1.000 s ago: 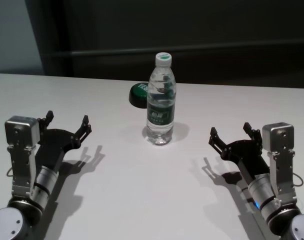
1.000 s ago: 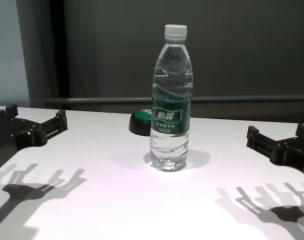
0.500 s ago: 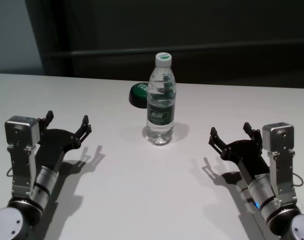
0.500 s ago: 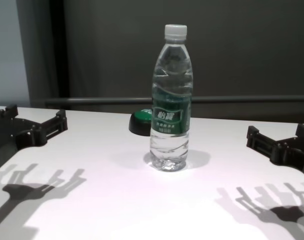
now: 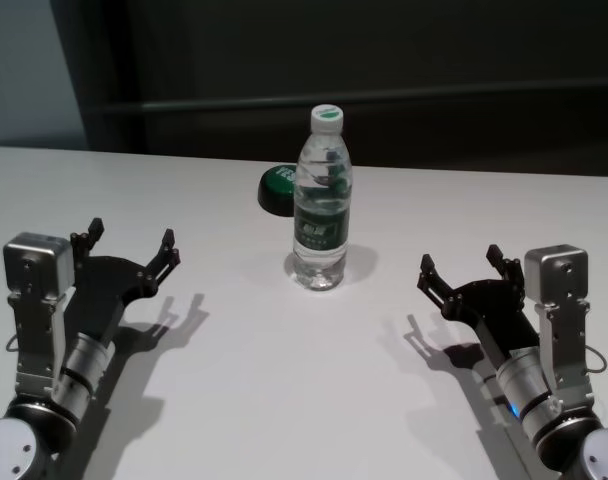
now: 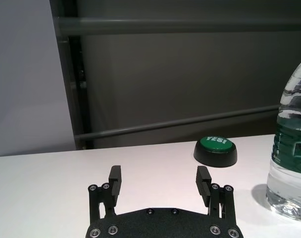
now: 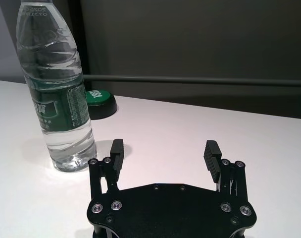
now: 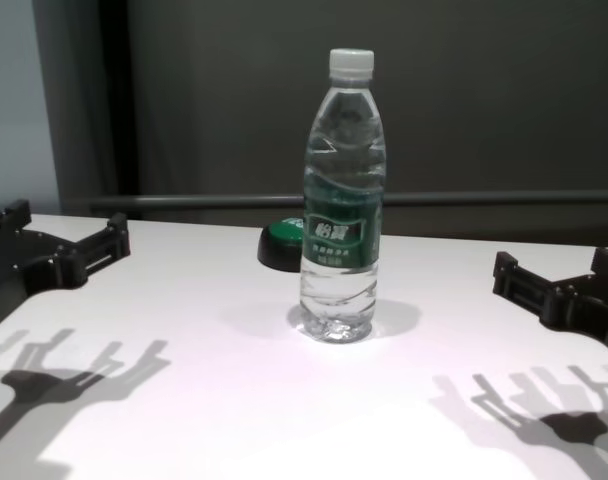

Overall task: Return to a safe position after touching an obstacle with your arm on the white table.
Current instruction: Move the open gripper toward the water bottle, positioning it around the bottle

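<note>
My left pincer (image 5: 129, 246), fingers spread and empty, hovers low over the wide matte white table (image 5: 284, 380), well apart from the tall clear plastic water bottle with white cap and dark green label (image 5: 321, 200) standing upright at centre. My right pincer (image 5: 462, 271) mirrors it, likewise spread; I judge both clear of contact.

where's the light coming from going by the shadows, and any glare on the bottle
Chest view: both grippers cast hard shadows toward the white table's near edge, so the light sits high and behind; the water bottle has only a faint halo at its base. Head view: left gripper and right gripper shadows are crisp. Right wrist view: small bright glints on the bottle.
</note>
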